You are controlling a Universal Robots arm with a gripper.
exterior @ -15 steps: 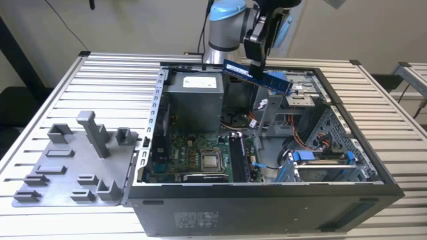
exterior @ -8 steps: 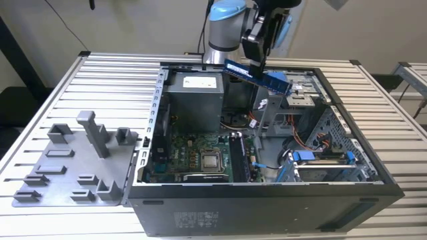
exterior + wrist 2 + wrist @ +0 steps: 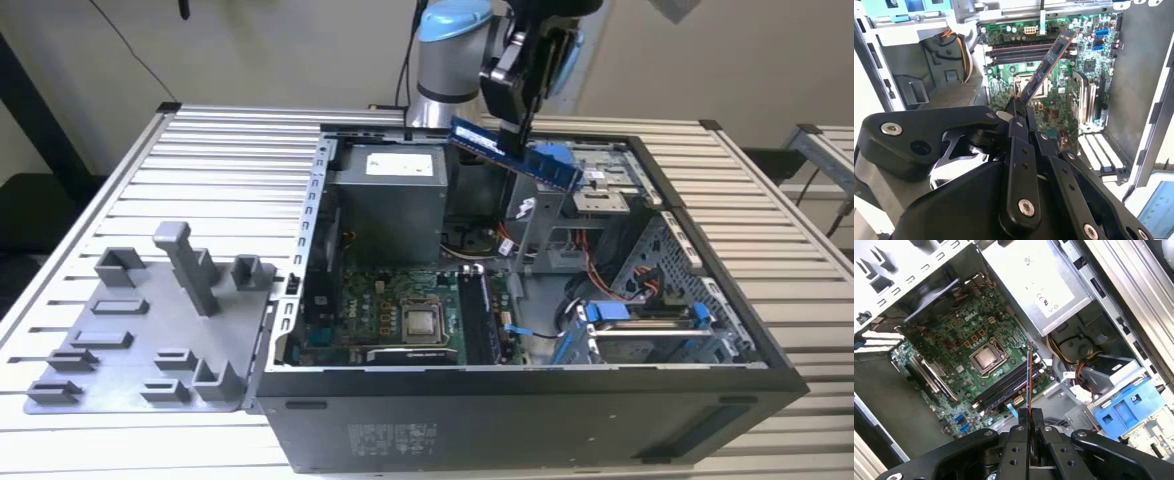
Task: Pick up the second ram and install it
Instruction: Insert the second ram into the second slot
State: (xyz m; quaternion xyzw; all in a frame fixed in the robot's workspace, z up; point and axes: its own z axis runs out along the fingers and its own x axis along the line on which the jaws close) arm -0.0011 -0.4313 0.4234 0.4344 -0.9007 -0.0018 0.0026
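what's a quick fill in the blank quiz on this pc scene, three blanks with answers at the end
1. The jaws are shut on the ____, a thin blue stick in the exterior view.
2. The second ram is held in the air ____ the open computer case, not seated in any slot.
3. The grey fixture tray lies on the exterior view's ____ of the case.
Missing words: second ram; above; left.

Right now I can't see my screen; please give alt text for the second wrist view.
The tool grips a RAM stick near its middle, holding it tilted over the motherboard inside an open case. The board's dark memory slots lie behind the stick.
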